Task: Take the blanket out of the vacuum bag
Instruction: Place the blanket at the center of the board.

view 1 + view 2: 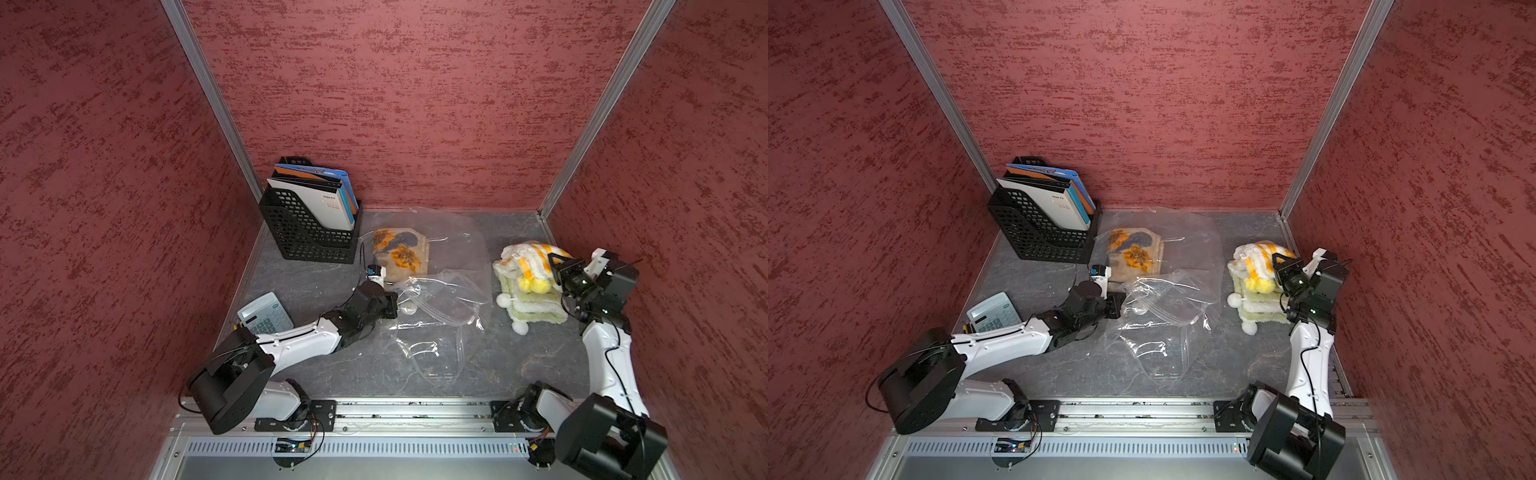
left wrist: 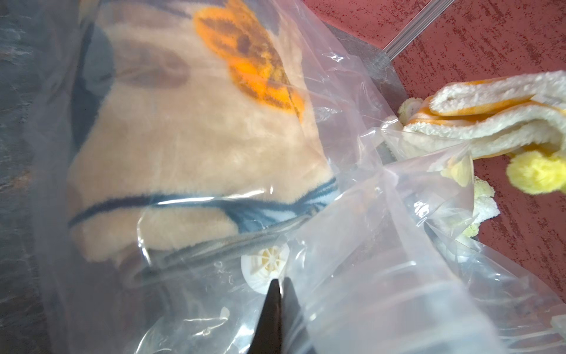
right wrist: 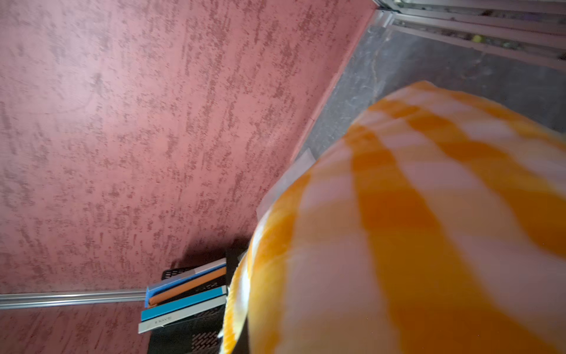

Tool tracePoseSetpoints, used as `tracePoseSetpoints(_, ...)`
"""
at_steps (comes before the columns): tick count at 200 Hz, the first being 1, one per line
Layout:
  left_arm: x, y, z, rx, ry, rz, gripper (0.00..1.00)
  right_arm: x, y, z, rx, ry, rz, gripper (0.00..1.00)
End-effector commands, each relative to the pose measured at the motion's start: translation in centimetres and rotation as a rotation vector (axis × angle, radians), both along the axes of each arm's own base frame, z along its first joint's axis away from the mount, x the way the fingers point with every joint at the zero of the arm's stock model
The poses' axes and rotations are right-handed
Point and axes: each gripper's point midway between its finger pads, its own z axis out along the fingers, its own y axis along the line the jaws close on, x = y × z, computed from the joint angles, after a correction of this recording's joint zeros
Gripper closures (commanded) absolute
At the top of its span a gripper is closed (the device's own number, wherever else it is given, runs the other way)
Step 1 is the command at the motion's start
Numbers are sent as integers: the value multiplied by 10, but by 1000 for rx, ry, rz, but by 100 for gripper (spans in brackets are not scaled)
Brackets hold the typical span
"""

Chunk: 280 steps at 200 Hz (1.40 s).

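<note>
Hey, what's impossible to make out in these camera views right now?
Right pincer tips: buried in striped blanket, whose blur fills the lower right of the right wrist view.
Whether left pincer pinches the vacuum bag: left wrist view, plastic folds veil its tips.
Calculator keys: both top views, too small.

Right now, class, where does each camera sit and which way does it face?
Top views: above the front rail, looking down on the grey table; left arm and right arm show.
Left wrist: low by the clear plastic vacuum bag, facing the floral blanket inside; shut left pincer shows.
Right wrist: close to the orange striped blanket, facing the red wall; no body shows.
Shared: both wrist views show that striped blanket.
</note>
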Motion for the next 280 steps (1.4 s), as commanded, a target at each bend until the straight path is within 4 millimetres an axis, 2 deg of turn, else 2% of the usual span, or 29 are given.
tracePoseSetpoints(1, -2, 1, 8, -22, -20, -9, 100, -23, 2, -26, -53, 110, -13, 97)
tracePoseSetpoints(6, -3, 1, 7, -22, -20, -11, 100, -27, 3, -33, -50, 134, -15, 92)
tracePoseSetpoints(12, -3, 1, 7, -24, -20, -13, 100, -32, 6, -40, -43, 149, -10, 82)
tracePoseSetpoints(27, -4, 0, 8, -29, -19, -19, 100, -45, 9, -55, -32, 194, -25, 79)
tracePoseSetpoints(40, -6, -1, 9, -34, -18, -26, 100, -58, 5, -63, -59, 244, -72, 65)
tracePoseSetpoints(51, -6, -2, 10, -39, -20, -29, 100, -69, -1, -70, -80, 295, -111, 60)
tracePoseSetpoints(70, -7, -5, 11, -46, -19, -42, 100, -83, -1, -84, -74, 360, -130, 44)
tracePoseSetpoints(89, -8, -6, 11, -47, -19, -49, 100, -92, 4, -96, -56, 415, -115, 37)
tracePoseSetpoints(130, -10, -7, 17, -53, -32, -59, 100, -110, 33, -109, 16, 436, -31, 31)
tracePoseSetpoints(146, -10, -9, 19, -56, -33, -69, 100, -120, 35, -116, 9, 460, -38, 27)
tracePoseSetpoints(153, -11, -9, 18, -56, -29, -72, 100, -124, 35, -119, -3, 478, -46, 25)
tracePoseSetpoints(163, -12, -10, 18, -57, -27, -76, 100, -127, 32, -123, -18, 493, -60, 13)
tracePoseSetpoints(199, -15, -15, 21, -57, -24, -97, 100, -115, 27, -125, 12, 483, -69, 11)
tracePoseSetpoints(225, -17, -18, 26, -51, -35, -103, 100, -121, 46, -122, 68, 440, -17, 12)
tracePoseSetpoints(246, -19, -21, 27, -52, -40, -113, 100, -130, 60, -106, 53, 403, 31, 13)
tracePoseSetpoints(261, -21, -24, 29, -45, -43, -124, 100, -127, 74, -99, 106, 367, 97, 16)
tracePoseSetpoints(280, -23, -27, 32, -34, -44, -138, 100, -120, 87, -80, 118, 286, 168, 19)
